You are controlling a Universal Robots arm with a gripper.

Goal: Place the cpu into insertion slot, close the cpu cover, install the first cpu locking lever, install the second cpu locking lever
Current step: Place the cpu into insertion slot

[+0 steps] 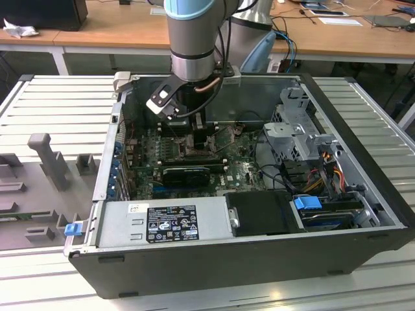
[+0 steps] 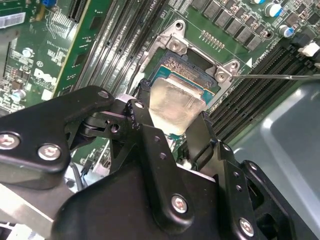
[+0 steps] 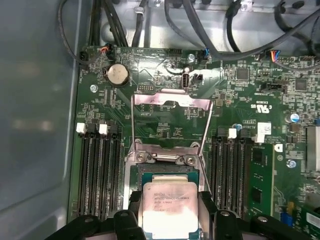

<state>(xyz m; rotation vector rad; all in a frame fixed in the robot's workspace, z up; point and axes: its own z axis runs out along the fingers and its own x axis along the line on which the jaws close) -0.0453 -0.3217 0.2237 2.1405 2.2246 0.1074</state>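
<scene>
In both wrist views my gripper (image 2: 172, 117) (image 3: 170, 212) is shut on the cpu (image 2: 177, 102) (image 3: 169, 202), a pale silvery square held by two opposite edges between black fingers (image 2: 141, 107). The chip sits directly over the insertion slot (image 2: 187, 70) (image 3: 167, 171) in the green board; I cannot tell whether it rests in it. The cpu cover (image 3: 172, 99) stands swung open beyond the socket. Two thin locking levers (image 3: 133, 125) stick up on either side of the cover. In the exterior view the gripper (image 1: 194, 133) reaches down into the open computer case (image 1: 214, 259).
Long black memory slots (image 3: 97, 170) (image 3: 230, 170) flank the socket. A coin battery (image 3: 117, 74) and cables (image 3: 200, 30) lie past the cover. In the exterior view a power supply (image 1: 168, 220), a black card (image 1: 188, 173) and a drive cage (image 1: 298, 123) crowd the case.
</scene>
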